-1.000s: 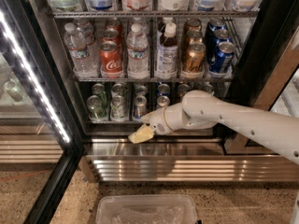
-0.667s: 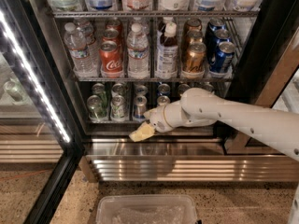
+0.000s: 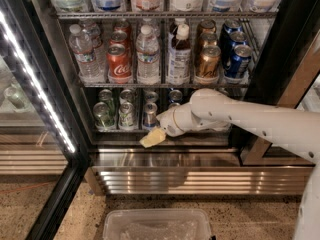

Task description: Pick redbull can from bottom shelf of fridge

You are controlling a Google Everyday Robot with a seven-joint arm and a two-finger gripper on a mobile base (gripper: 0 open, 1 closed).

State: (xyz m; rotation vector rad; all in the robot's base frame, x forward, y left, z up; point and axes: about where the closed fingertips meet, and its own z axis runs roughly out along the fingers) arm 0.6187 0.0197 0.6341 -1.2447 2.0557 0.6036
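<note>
Reaching in from the right with the gripper (image 3: 152, 137) low at the front edge of the bottom shelf (image 3: 116, 130) of the fridge (image 3: 200, 180), just below the redbull can (image 3: 149, 115); it is open. Standing upright there, front row, right of two green-silver cans (image 3: 102, 115).

The tool (image 3: 152, 137) hangs just below the redbull can (image 3: 149, 115) at the bottom shelf (image 3: 112, 130) front.
</note>
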